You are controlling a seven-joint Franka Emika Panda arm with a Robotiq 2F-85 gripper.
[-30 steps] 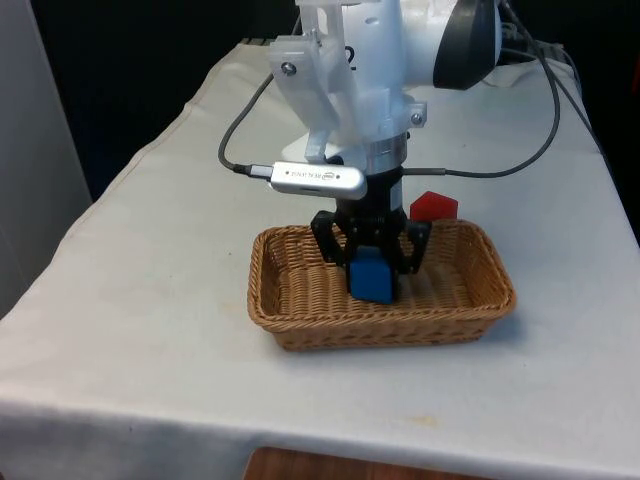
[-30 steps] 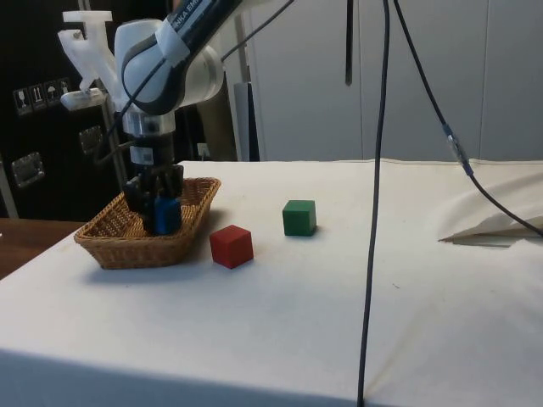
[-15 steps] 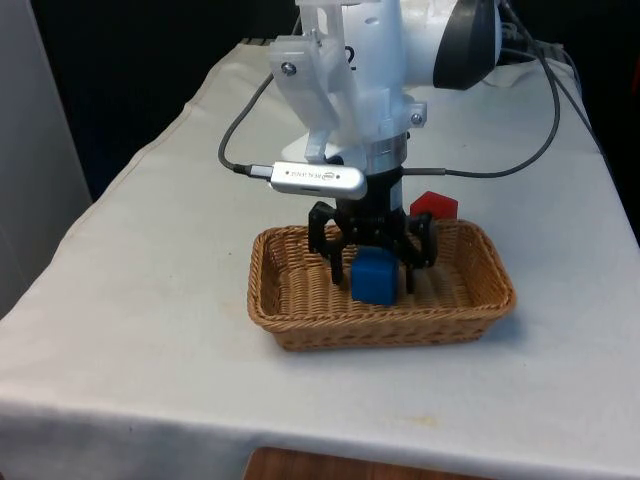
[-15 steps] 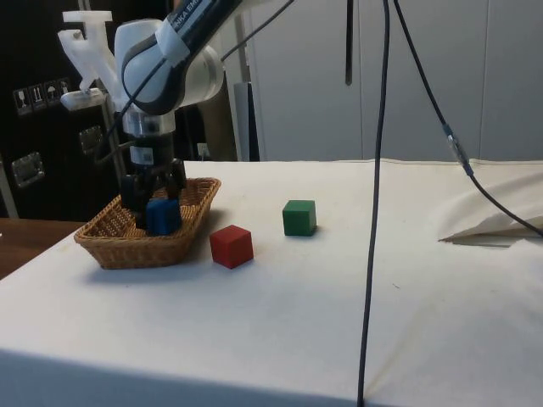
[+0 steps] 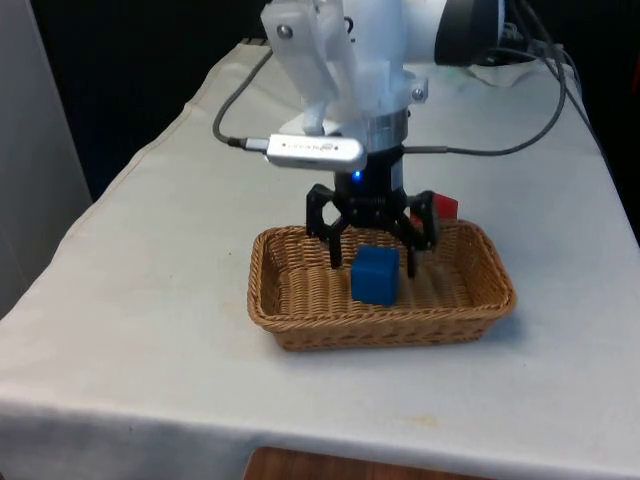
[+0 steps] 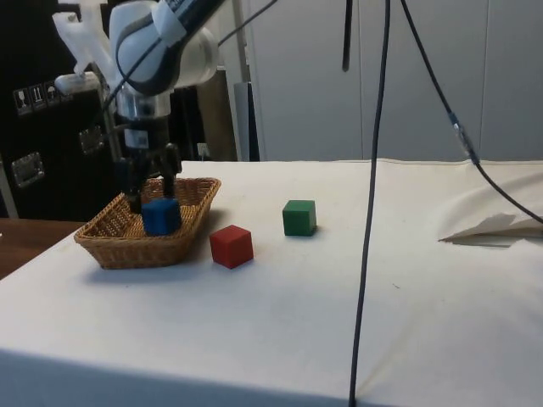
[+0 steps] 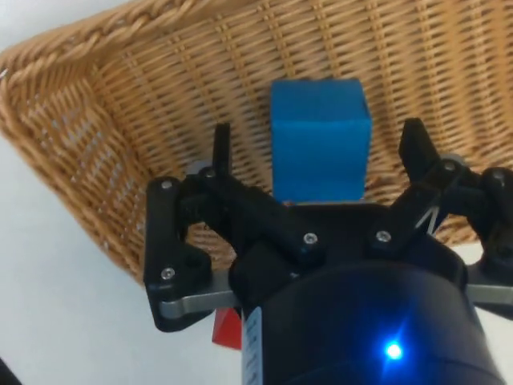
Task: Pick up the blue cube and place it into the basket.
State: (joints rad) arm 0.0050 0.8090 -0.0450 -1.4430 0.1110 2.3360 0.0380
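Since a second earlier the jaws (image 5: 371, 262) had let go of the blue cube (image 5: 375, 274) and risen, standing spread wide above it with neither finger touching. The cube sat directly below the gap between them, resting on the woven floor of the basket (image 5: 290, 325) (roughly at its middle, nearer the far wall). A straight lift would likely clear the rim, and the placing looked done. Outside the basket on the white-clothed worktop (image 6: 356, 288) lay a red cube (image 6: 232, 246) just beside it and a green cube (image 6: 299, 217) farther off.
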